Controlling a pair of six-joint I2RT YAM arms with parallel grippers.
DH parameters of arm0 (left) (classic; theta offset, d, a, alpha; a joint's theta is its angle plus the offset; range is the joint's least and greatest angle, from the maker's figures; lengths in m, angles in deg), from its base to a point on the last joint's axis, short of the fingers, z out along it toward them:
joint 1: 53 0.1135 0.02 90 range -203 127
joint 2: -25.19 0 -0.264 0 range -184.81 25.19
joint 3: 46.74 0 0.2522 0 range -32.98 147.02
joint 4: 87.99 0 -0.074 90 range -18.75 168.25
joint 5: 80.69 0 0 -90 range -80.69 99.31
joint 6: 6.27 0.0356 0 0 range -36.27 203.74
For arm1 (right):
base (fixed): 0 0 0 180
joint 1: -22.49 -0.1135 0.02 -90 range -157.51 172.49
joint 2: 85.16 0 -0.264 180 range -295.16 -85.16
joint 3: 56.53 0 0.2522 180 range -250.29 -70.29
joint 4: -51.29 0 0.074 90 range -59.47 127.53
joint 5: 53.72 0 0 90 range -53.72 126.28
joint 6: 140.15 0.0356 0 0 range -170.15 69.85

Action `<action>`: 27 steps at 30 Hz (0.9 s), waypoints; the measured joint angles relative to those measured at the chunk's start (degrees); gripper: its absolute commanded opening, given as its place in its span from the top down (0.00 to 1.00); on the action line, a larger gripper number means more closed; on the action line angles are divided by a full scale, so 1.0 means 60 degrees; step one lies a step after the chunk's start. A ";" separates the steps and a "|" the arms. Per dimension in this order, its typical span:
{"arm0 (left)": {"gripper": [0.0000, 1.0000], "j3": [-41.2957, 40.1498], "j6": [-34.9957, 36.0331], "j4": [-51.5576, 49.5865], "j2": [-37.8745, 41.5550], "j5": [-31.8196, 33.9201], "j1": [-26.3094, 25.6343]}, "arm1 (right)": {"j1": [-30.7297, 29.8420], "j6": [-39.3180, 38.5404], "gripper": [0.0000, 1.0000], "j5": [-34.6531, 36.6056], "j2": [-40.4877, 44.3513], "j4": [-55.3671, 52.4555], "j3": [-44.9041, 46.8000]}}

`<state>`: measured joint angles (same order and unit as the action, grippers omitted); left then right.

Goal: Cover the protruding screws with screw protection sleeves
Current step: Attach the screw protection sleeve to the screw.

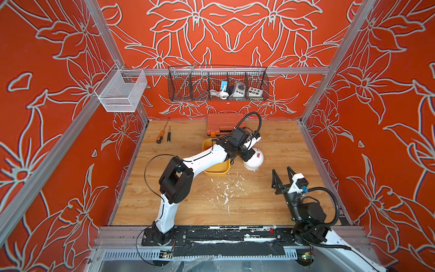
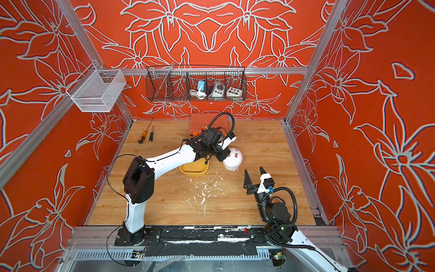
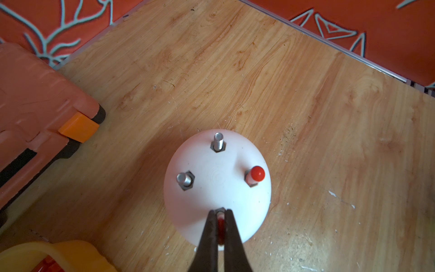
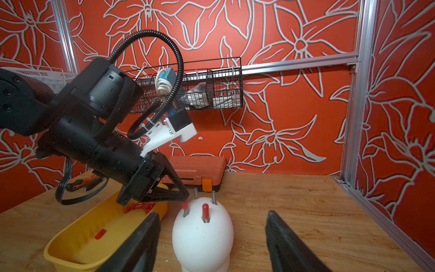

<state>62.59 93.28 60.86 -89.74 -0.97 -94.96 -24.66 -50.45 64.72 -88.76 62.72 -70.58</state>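
Progress is close to the half, as I judge it. Of the four protruding screws on the white dome (image 3: 207, 200), one carries a fitted red sleeve (image 3: 257, 173). The left gripper (image 3: 220, 212) has its jaws closed tight on a second sleeve (image 3: 220, 227), which sits over the screw nearest to it; whether it is pushed fully down I cannot tell. One bare screw (image 3: 218, 141) and another bare screw (image 3: 185, 180) are left to cover. The right gripper (image 1: 281, 173) hangs over the table (image 1: 294, 146) with its jaws wide apart and nothing between them, near the dome but not touching it. Spare sleeves (image 4: 141, 207) lie in the yellow tray (image 4: 77, 245) just beside the dome, so I think two more pick-and-fit rounds remain after this one.
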 measured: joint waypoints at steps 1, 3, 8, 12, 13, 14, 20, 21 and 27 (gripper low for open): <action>1.00 -0.0004 0.0026 -0.0025 0.0000 -0.0004 0.0000 | 0.0000 0.0000 0.28 0.0000 0.0000 0.0004 0.0000; 1.00 -0.0025 0.0051 -0.0025 0.0004 -0.0015 0.0000 | 0.0000 0.0000 0.27 0.0004 0.0000 0.0000 0.0000; 1.00 -0.0652 -0.0029 0.0266 0.0379 -0.0051 0.0000 | 0.0000 0.0000 0.27 0.0004 0.0004 0.0004 0.0000; 1.00 -0.1155 -0.0138 0.0430 0.0718 -0.0095 -0.0007 | 0.0000 0.0004 0.27 0.0000 0.0007 0.0004 0.0000; 1.00 -0.1253 -0.0168 0.0455 0.0794 -0.0091 -0.0007 | 0.0000 0.0004 0.27 0.0000 0.0007 0.0000 0.0000; 1.00 -0.1330 -0.0178 0.0452 0.0863 -0.0084 -0.0007 | 0.0000 0.0007 0.27 0.0000 0.0011 0.0000 0.0000; 1.00 -0.1392 -0.0215 0.0335 0.0951 -0.0084 -0.0007 | 0.0000 0.0011 0.27 -0.0004 0.0011 0.0004 0.0000; 1.00 -0.1392 -0.0215 0.0335 0.0951 -0.0084 -0.0007 | 0.0000 0.0011 0.27 0.0000 0.0011 0.0004 0.0000; 1.00 -0.1355 -0.0208 0.0266 0.0951 -0.0087 -0.0007 | 0.0000 0.0022 0.27 -0.0004 0.0011 0.0004 0.0000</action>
<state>54.46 92.03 62.46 -84.04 -1.49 -95.00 -24.66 -50.32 64.70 -88.69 62.74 -70.58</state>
